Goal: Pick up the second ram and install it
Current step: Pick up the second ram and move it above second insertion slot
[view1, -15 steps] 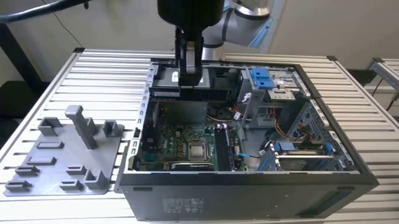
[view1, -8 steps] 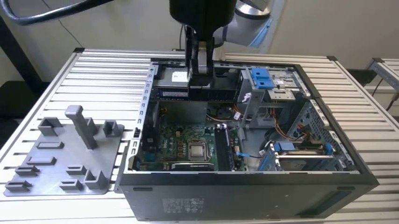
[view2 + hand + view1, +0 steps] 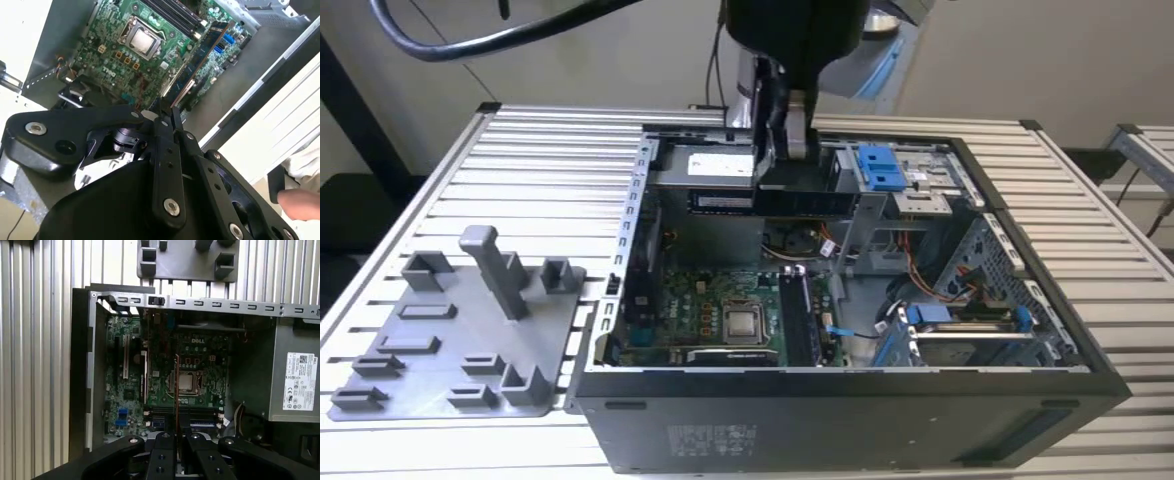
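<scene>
The gripper point(image 3: 789, 172) hangs over the open computer case point(image 3: 787, 420), fingers pinched on the second ram point(image 3: 811, 202). The stick lies level, lengthwise across the case, above the green motherboard point(image 3: 700, 300). Down below, the CPU point(image 3: 744, 323) sits bare in its socket, and just to the exterior view's right of it a dark memory stick point(image 3: 795, 318) stands in a slot. Blue brackets point(image 3: 881, 168) show at the case's far side. Over on the exterior view's left, the grey fixture tray point(image 3: 454, 350) lies on the slatted table point(image 3: 534, 160) just beside the case, its tall post point(image 3: 500, 270) upright, and a black cable point(image 3: 454, 45) loops overhead
</scene>
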Robot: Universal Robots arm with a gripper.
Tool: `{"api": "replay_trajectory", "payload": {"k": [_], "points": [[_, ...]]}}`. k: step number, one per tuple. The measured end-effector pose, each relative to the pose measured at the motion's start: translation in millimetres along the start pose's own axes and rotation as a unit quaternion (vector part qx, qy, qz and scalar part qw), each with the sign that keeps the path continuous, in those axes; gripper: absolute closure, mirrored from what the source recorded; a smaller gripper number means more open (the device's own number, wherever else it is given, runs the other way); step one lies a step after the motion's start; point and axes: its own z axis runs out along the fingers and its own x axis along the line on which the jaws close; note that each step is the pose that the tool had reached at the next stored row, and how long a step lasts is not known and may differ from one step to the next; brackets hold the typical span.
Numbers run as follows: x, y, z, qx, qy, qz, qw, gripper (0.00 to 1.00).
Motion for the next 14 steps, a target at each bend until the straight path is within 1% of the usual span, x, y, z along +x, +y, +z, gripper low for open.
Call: {"api": "replay_trajectory", "payload": {"k": [14], "points": [[0.7, -45.6, -0.8, -0.0005, 0.0000, 0.000, 1.0000, 0.86]]}}
